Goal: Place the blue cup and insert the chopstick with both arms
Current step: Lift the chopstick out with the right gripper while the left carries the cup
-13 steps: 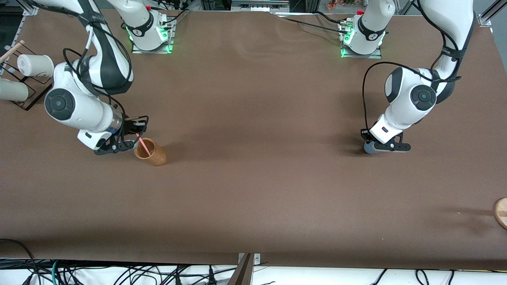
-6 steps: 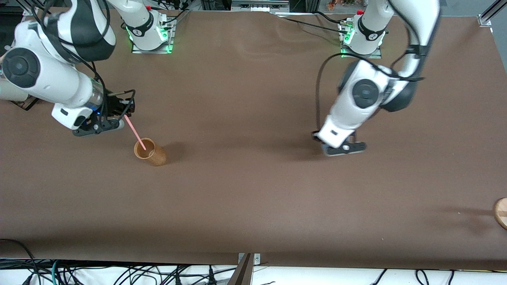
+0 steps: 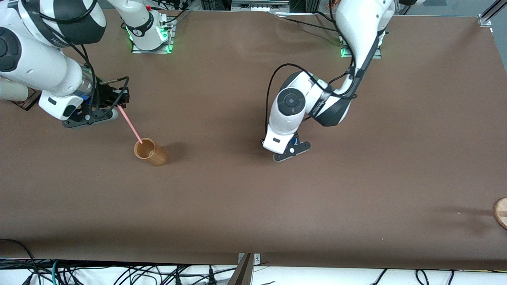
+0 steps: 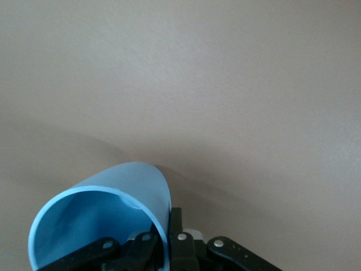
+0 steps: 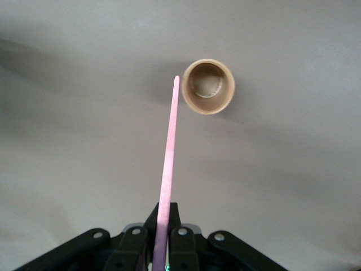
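Note:
My left gripper (image 3: 291, 148) is over the middle of the table, shut on the rim of the light-blue cup (image 4: 107, 214); one finger is inside the cup, one outside. In the front view only a sliver of the blue cup (image 3: 294, 140) shows under the wrist. My right gripper (image 3: 113, 103) is shut on the pink chopstick (image 3: 130, 126), which slants down with its tip just above the rim of the tan cup (image 3: 150, 152). In the right wrist view the chopstick (image 5: 168, 164) points beside the tan cup (image 5: 208, 86).
White cups (image 3: 10, 92) on a black rack sit at the right arm's end of the table. A round wooden piece (image 3: 500, 212) lies at the table's edge at the left arm's end.
My left arm has carried the blue cup from its end toward the table's middle. My right gripper has lifted the pink chopstick up out of the tan cup.

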Motion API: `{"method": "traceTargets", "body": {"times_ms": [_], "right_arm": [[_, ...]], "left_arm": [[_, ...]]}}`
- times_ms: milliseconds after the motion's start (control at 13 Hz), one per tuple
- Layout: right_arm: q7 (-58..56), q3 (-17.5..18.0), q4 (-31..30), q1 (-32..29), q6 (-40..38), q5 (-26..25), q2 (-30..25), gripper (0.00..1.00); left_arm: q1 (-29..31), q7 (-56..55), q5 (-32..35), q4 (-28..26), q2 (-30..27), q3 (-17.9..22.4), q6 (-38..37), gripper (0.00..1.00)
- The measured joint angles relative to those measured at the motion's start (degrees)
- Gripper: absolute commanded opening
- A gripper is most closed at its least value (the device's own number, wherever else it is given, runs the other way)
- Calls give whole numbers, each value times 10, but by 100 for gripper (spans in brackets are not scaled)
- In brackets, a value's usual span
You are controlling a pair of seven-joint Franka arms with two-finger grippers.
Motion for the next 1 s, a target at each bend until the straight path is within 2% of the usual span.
{"method": "traceTargets", "body": {"times_ms": [308,385,462,615,692,769,846,1000], "right_arm": [[60,11,31,34,0,0,29,0],[76,11,40,43,0,0,40,0],[89,11,44,51,1,0,50,0],[113,11,48,66,2,0,69,0],[126,11,49,71,2,0,77,0],[137,11,51,76,3,0,84,0],[152,11,58,82,3,0,91,0],[195,12,81,102,2,0,106,0]], "left_arm": [[-16,-78,0,48,49,0,0,0],[-18,-87,0,54,55,0,0,26],[-18,-91,0,57,59,0,0,44],[-18,-91,0,61,59,2,-1,76],[-18,-91,0,63,59,3,-1,87],[-17,-92,0,66,59,4,-1,96],[-16,-92,0,70,59,4,-3,99],[-10,-92,-9,80,52,4,-13,100]]}}
